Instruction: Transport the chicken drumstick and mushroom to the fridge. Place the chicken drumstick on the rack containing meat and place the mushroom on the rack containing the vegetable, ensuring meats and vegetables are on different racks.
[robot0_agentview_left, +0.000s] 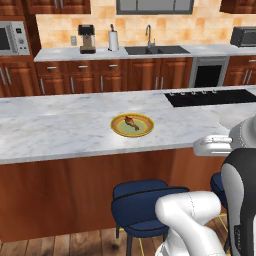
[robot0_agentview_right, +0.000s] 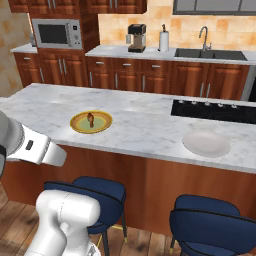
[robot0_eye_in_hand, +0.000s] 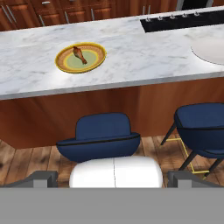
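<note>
Hand view gives us the clearest line to the target: the chicken drumstick (robot0_eye_in_hand: 79, 54) lies on a yellow plate (robot0_eye_in_hand: 97, 60) on the marble desk (robot0_eye_in_hand: 131, 57), up and to the left of where our claw (robot0_eye_in_hand: 114, 177) points, with the desk's near edge and a blue stool (robot0_eye_in_hand: 101, 138) between. The claw's tips stand wide apart at the bottom of that view, holding nothing. The drumstick's long axis runs slantwise across the plate, one end toward the far left and the other toward the near right, though we cannot tell bone end from meat end. In the left base view the plate (robot0_agentview_left: 144, 129) sits mid-desk, well apart from the arm. We judge that the claw must rise over the desk's edge and travel forward-left. We cannot pick out a mushroom.
</note>
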